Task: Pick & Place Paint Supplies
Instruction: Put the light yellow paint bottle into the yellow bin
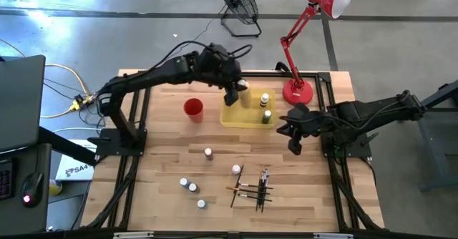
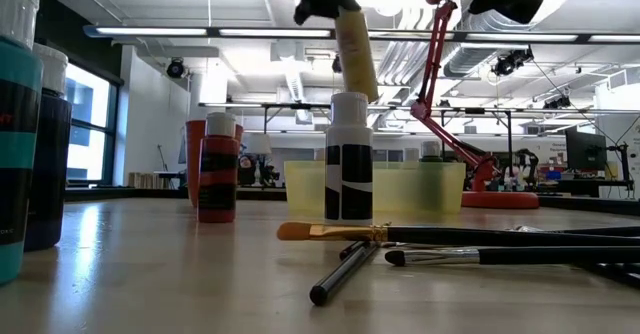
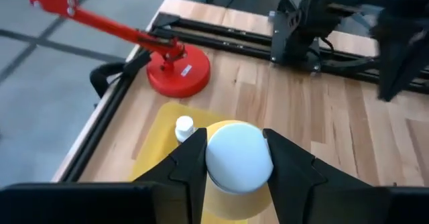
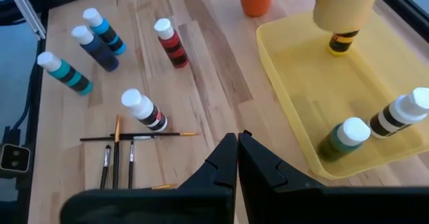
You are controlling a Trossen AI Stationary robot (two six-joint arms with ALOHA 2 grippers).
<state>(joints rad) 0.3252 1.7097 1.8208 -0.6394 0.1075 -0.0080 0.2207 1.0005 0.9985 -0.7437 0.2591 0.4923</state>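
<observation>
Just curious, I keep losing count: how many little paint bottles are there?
9 bottles: five on the table, three in the yellow tray, one in the left end effector above it. Others may be hidden.

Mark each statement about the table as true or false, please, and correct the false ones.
1. The left gripper holds a bottle over the yellow tray. True.
2. The right gripper is wide open. False: its fingers are shut and hold nothing.
3. The red cup stands inside the tray. False: it stands on the table, beside the tray.
4. Three bottles already stand in the tray. True.
5. The paintbrushes lie in the tray. False: they lie on the table.
</observation>
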